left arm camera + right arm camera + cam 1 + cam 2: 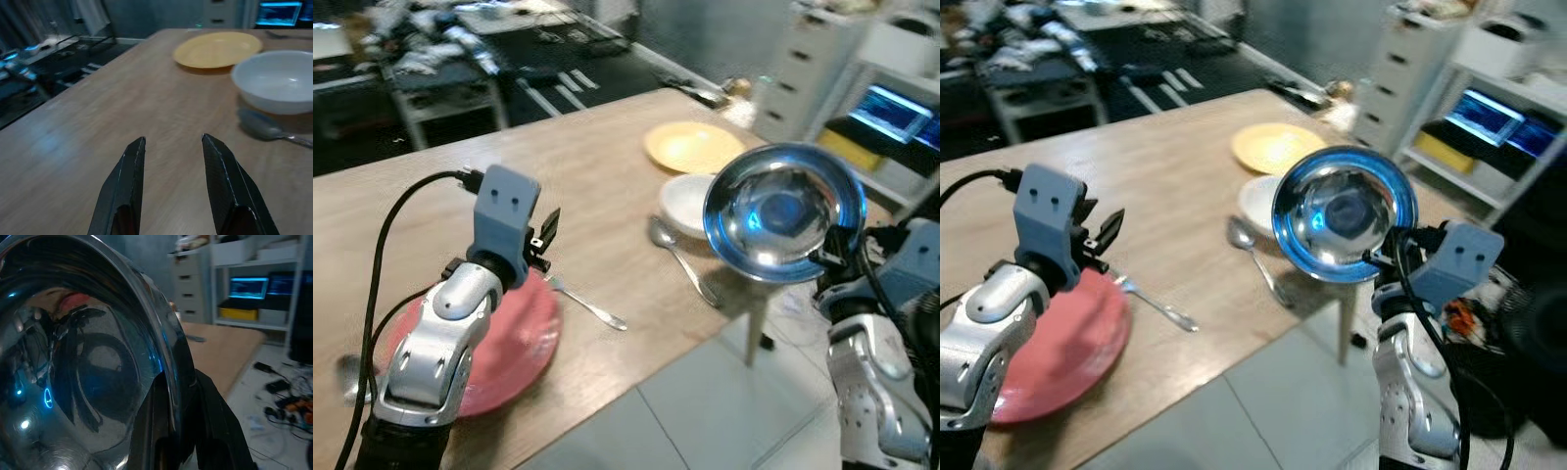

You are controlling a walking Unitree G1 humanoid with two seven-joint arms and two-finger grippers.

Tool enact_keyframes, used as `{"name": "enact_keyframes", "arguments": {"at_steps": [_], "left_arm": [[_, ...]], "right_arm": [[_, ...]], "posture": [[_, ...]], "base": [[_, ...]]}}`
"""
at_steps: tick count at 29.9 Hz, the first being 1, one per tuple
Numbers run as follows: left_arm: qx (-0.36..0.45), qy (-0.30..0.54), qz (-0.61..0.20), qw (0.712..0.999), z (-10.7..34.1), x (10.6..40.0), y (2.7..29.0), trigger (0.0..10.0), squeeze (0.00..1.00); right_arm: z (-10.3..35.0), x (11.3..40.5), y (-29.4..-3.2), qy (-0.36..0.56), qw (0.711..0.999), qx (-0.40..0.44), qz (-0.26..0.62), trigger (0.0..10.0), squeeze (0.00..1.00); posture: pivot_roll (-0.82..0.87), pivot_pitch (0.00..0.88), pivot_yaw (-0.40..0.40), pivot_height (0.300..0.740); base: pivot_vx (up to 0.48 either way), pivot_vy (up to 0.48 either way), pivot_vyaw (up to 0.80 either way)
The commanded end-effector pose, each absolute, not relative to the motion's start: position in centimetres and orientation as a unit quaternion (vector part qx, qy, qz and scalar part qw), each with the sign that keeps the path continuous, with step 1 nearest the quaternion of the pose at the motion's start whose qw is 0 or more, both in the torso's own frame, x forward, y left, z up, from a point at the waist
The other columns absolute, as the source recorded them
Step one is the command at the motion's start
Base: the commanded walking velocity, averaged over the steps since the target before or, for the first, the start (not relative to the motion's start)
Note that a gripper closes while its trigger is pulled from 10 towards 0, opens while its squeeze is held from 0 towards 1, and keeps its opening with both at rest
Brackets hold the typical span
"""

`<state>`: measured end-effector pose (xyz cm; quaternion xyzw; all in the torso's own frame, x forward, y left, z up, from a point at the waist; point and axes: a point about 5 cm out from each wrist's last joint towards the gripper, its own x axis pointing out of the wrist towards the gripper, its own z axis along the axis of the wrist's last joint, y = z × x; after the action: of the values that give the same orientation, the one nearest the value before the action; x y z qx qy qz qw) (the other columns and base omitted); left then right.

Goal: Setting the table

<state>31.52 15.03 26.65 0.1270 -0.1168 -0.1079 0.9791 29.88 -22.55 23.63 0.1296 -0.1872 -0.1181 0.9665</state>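
Bare table [460,157] lies open behind the fork [592,308]; dishes crowd its right.

No text, label or number is sharp enough to read.

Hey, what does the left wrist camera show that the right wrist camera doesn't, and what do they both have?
Left wrist view: the left gripper open above the wooden table, with the yellow plate, white bowl and a spoon ahead. Right wrist view: the right gripper shut on the rim of the shiny steel bowl, shelves with lit screens behind. Both: that arm's own black fingers and some wooden table.
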Motion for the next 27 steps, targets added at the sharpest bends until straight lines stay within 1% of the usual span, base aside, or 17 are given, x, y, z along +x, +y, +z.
{"name": "enact_keyframes", "arguments": {"at_steps": [1,6,8,11,12,13,15,16,17,19,27], "left_arm": [[0.138,-0.121,-0.120,0.976,26.5,31.3,14.6,10.0,0.00],[0.139,-0.100,-0.151,0.974,25.9,31.0,14.3,10.0,0.00],[0.145,-0.091,-0.208,0.963,25.4,30.2,13.6,10.0,0.00],[0.143,-0.089,-0.233,0.958,25.3,29.9,13.3,10.0,0.00],[0.136,-0.090,-0.250,0.954,25.3,29.7,13.1,10.0,0.00],[0.118,-0.095,-0.292,0.944,25.4,29.2,12.6,10.0,0.00],[0.118,-0.095,-0.292,0.944,25.4,29.2,12.6,10.0,0.00],[0.100,-0.096,-0.327,0.935,25.5,28.8,12.2,10.0,0.00],[0.100,-0.096,-0.327,0.935,25.5,28.8,12.2,10.0,0.00],[0.090,-0.106,-0.368,0.919,25.8,28.5,11.9,10.0,0.00],[0.092,-0.119,-0.363,0.919,26.1,29.2,11.6,10.0,0.00]], "right_arm": [[24.4,29.4,-22.9,-0.211,0.961,0.130,-0.120,10.0,0.00],[24.9,29.3,-23.2,-0.219,0.959,0.126,-0.126,10.0,0.00],[25.3,29.1,-23.3,-0.227,0.959,0.115,-0.122,10.0,0.00],[25.4,29.1,-23.2,-0.230,0.960,0.111,-0.117,10.0,0.00],[25.5,29.1,-23.1,-0.231,0.960,0.108,-0.115,10.0,0.00],[25.5,29.0,-23.0,-0.231,0.960,0.108,-0.112,10.0,0.00],[25.5,29.0,-23.0,-0.231,0.960,0.108,-0.112,10.0,0.00],[25.5,28.9,-23.0,-0.231,0.960,0.108,-0.112,10.0,0.00],[25.5,28.9,-23.0,-0.231,0.960,0.108,-0.112,10.0,0.00],[25.5,28.6,-23.2,-0.230,0.961,0.106,-0.113,10.0,0.00],[24.7,27.9,-23.8,-0.211,0.966,0.094,-0.114,10.0,0.00]], "posture": [[0.08,0.139,0.059,0.740],[0.08,0.139,0.059,0.740],[0.08,0.140,0.057,0.740],[0.08,0.141,0.057,0.740],[0.08,0.141,0.057,0.740],[0.08,0.141,0.054,0.740],[0.08,0.141,0.054,0.740],[0.08,0.141,0.054,0.740],[0.08,0.141,0.054,0.740],[0.07,0.143,0.053,0.740],[0.06,0.144,0.056,0.740]], "base": [[0.000,0.000,-0.78],[0.000,0.000,-0.78],[0.000,0.000,-0.78],[0.000,0.000,-0.78],[0.000,0.000,-0.78],[0.000,0.000,-0.78],[0.000,0.000,-0.78],[0.000,0.000,-0.78],[0.000,0.000,-0.78],[0.000,0.000,-0.78],[0.000,0.000,-0.78]]}}
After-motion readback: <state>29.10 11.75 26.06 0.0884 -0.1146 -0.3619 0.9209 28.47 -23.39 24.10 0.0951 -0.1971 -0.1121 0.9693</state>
